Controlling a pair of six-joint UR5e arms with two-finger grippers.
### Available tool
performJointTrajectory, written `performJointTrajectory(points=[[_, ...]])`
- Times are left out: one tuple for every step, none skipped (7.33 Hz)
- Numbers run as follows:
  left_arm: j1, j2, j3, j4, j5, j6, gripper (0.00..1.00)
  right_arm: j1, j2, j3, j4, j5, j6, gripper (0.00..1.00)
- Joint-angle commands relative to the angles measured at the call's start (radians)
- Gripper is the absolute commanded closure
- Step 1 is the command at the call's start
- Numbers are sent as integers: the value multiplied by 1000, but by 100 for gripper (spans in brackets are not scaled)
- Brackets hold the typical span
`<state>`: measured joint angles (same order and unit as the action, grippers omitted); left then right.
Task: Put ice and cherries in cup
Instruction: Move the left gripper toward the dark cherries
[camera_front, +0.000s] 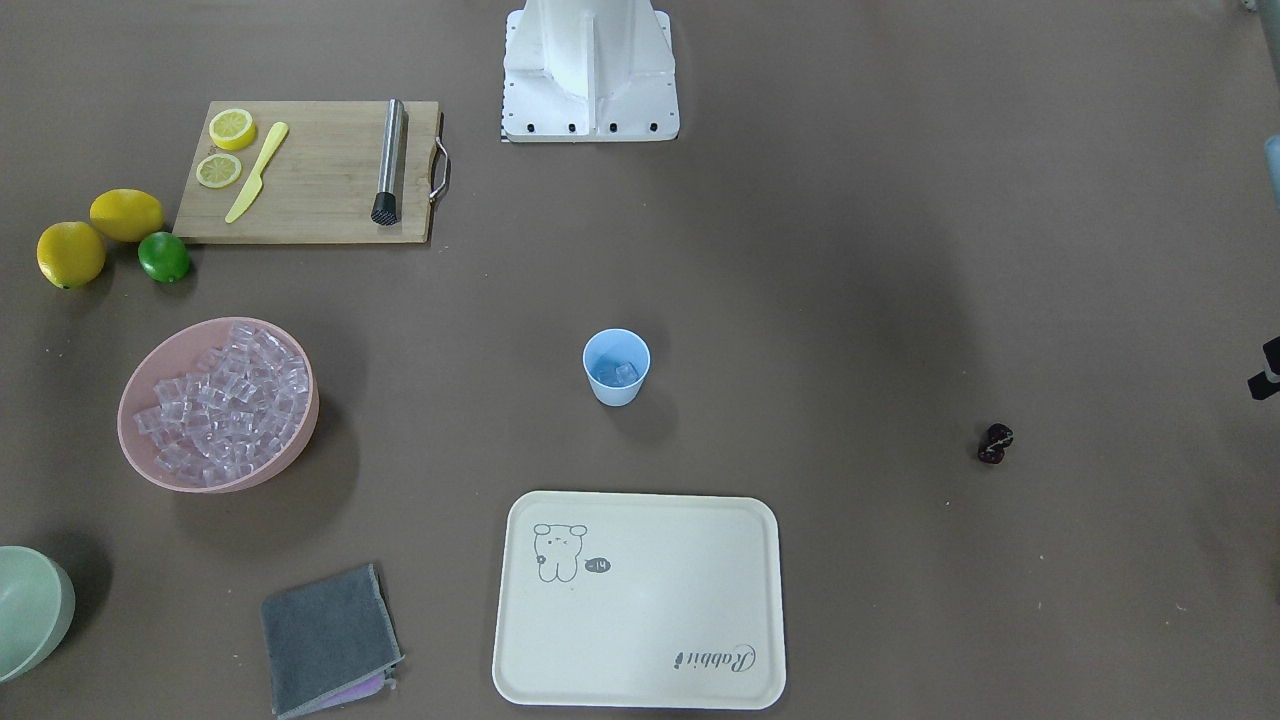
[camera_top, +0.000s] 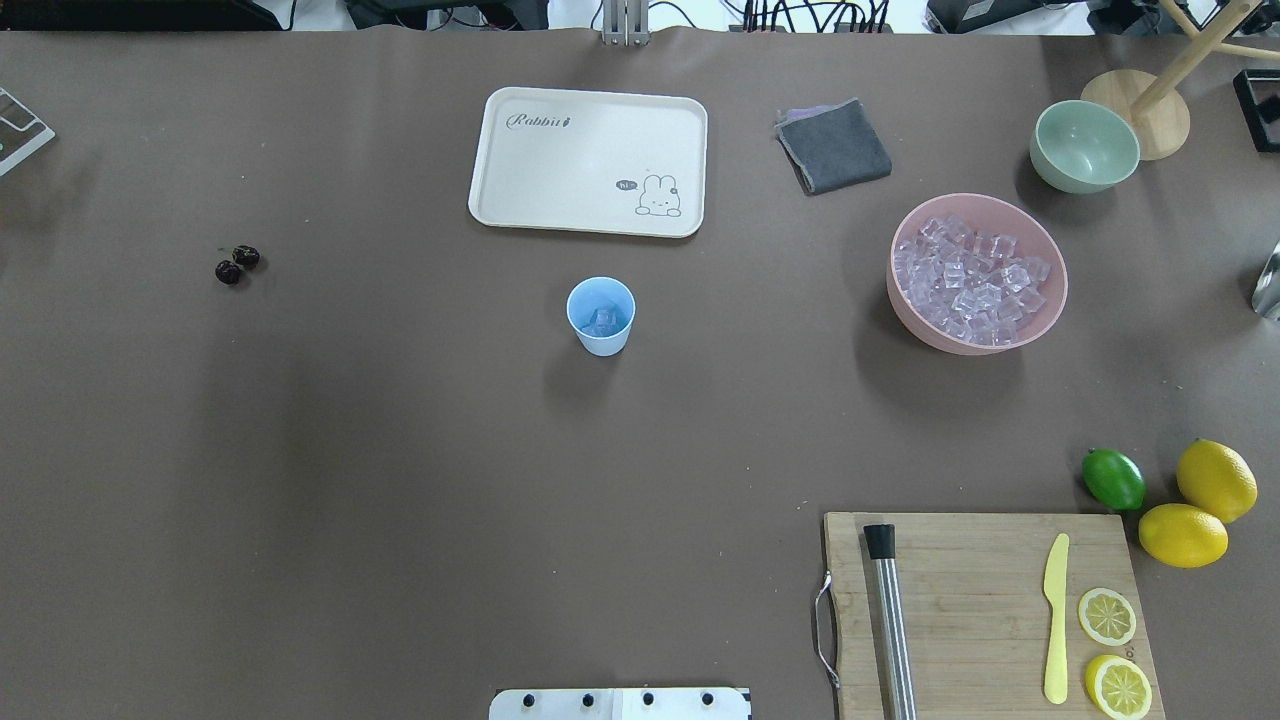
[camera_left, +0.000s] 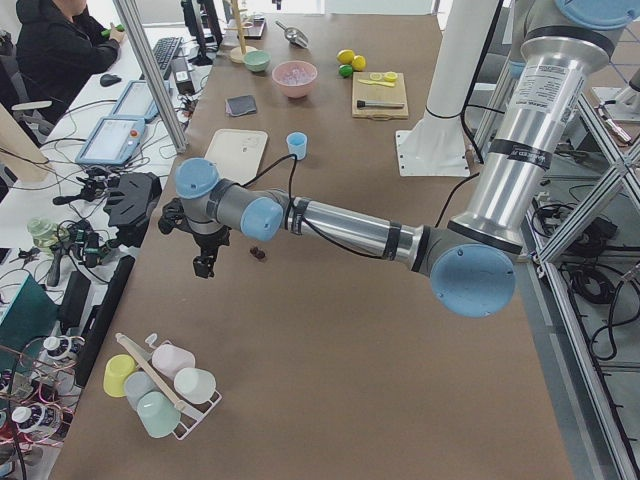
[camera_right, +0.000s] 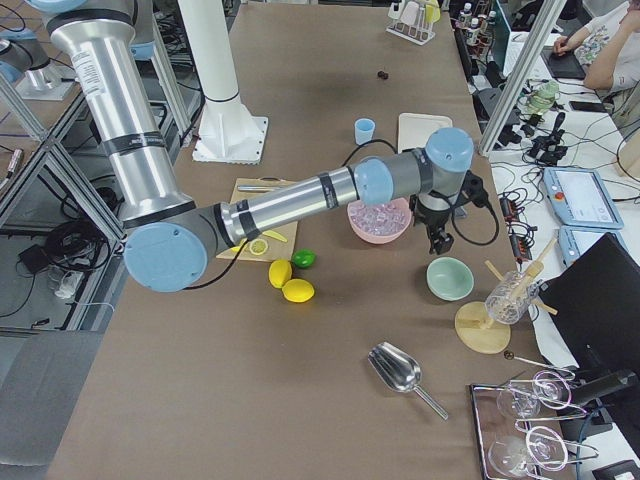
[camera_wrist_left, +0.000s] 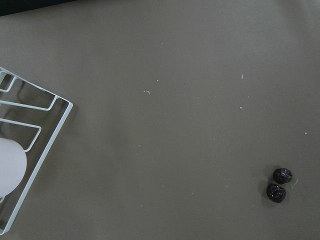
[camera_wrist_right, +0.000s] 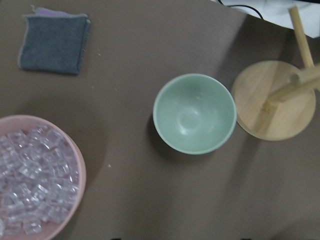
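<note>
Cup (camera_top: 600, 343): light blue, upright, holding a few ice cubes (camera_top: 603, 320). Cherries (camera_top: 237, 264): joined pair lying on the table, well apart from the cup on the robot's left. Pink bowl (camera_top: 950, 342): heaped with more ice, on the cup's right. Left gripper (camera_left: 205, 262): hangs beyond the cherries from the cup. Right gripper (camera_right: 438, 238): hangs beyond the pink bowl from the cup. Finger spacing of both is wide.

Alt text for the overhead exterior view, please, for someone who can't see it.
A light blue cup stands at the centre with ice in it, while the cherries lie loose far to its left. A pink bowl heaped with more cubes sits to the cup's right, and a cream tray lies beyond it.
</note>
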<state>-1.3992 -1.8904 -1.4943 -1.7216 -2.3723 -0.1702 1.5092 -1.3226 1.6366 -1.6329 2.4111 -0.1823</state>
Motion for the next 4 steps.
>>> performJointTrajectory(points=[[104, -44, -23, -16, 8, -48, 2, 103, -209, 101, 2, 0, -81, 17], [138, -89, 4, -18, 15, -75, 2, 121, -268, 114, 2, -1, -91, 17], [181, -93, 2, -21, 68, -78, 2, 140, -285, 117, 4, -1, -98, 17], [196, -88, 6, -21, 70, -80, 2, 150, -288, 117, 4, -1, -98, 16]])
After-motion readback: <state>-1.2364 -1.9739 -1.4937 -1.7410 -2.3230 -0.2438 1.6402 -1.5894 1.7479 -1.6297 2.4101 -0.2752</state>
